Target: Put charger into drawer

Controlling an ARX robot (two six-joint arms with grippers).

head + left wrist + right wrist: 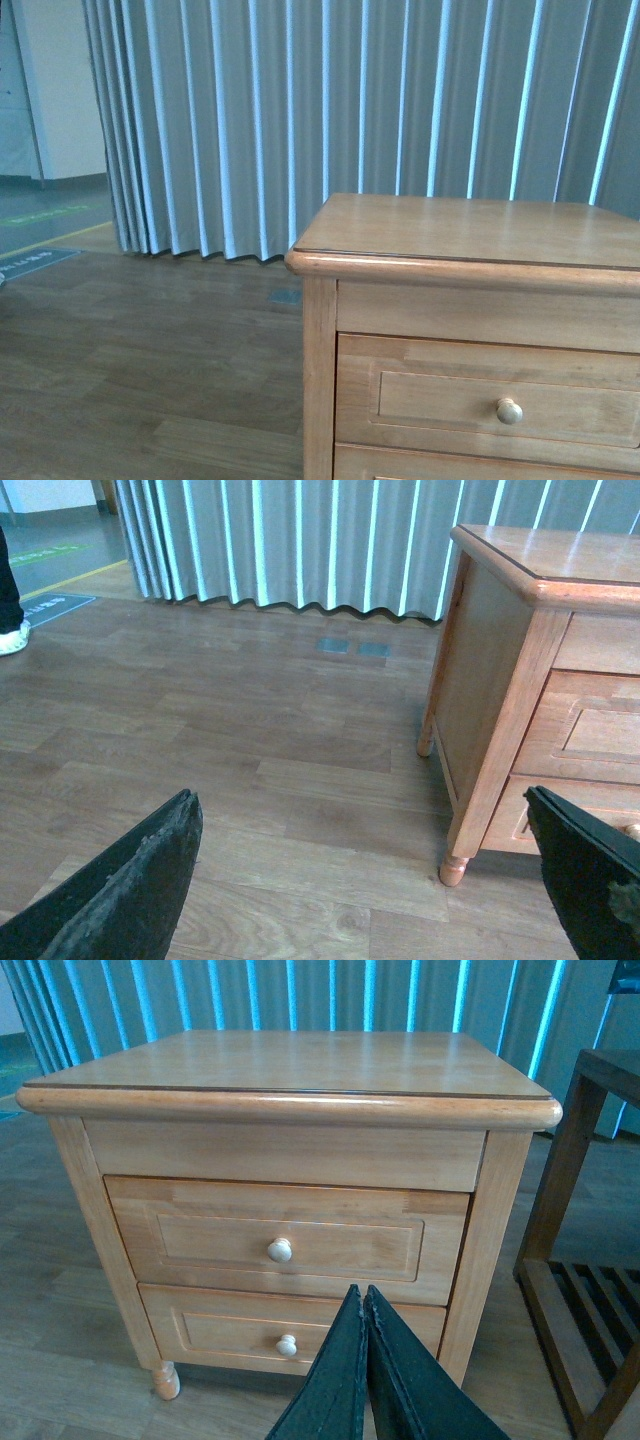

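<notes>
Honey-coloured wood forms the drawer (288, 1243), which is seen fully closed in the nightstand (470, 235), at twelve o'clock from the right gripper (366, 1305), whose jaws are pressed together on nothing. The left gripper (365, 825) is spread wide and empty over the floor (200, 740). No charger can be seen.

The left gripper (365, 880) has its jaws spread wide, while the right gripper (365, 1360) has them pressed together.

I can read no text, label, brand or number anywhere. A grey floor sign (30, 263) by the curtain carries pale marks, too blurred for me to read.
</notes>
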